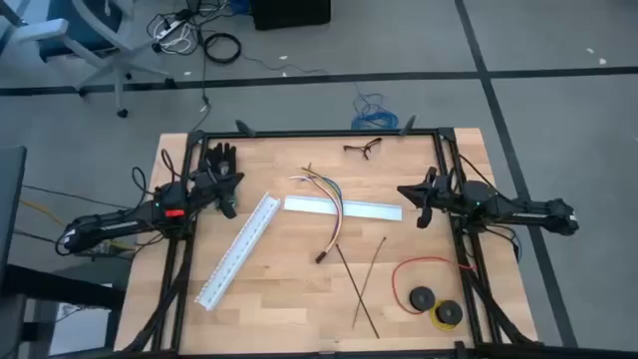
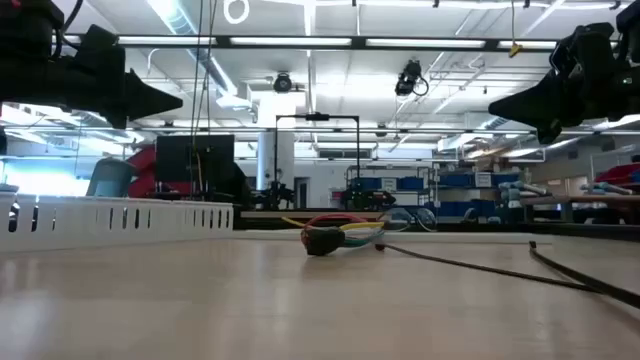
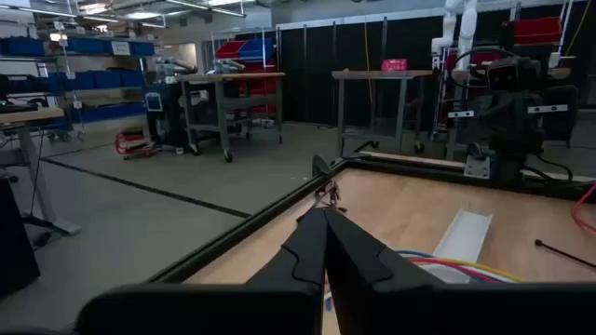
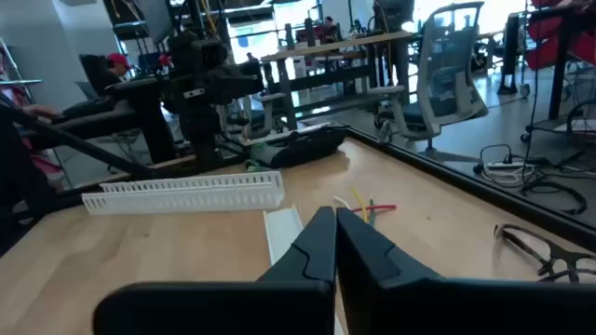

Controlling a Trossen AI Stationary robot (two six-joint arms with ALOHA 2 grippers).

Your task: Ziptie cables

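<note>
So both arms sit parked at the table's side edges, nothing in hand. Left tool (image 1: 231, 202) is pinched shut and empty, raised over the left edge; right tool (image 1: 411, 191) is likewise closed on nothing at the right edge.

Loose bundle of thin white, yellow, green, blue and orange cables (image 1: 326, 204) lies mid-table between them, draped across the short white plastic channel (image 1: 344, 207). Its long axis runs from the fanned wire ends at the far side down to the small dark plug (image 1: 321, 257) on the near side, roughly crosswise to the line joining the tools.

Right tool looks slightly nearer the bundle. Two thin dark zip ties (image 1: 365, 284) lie crossed on the wooden table (image 1: 289, 299) just right of the plug, so also on the right arm's side. Neither has been picked up yet.
</note>
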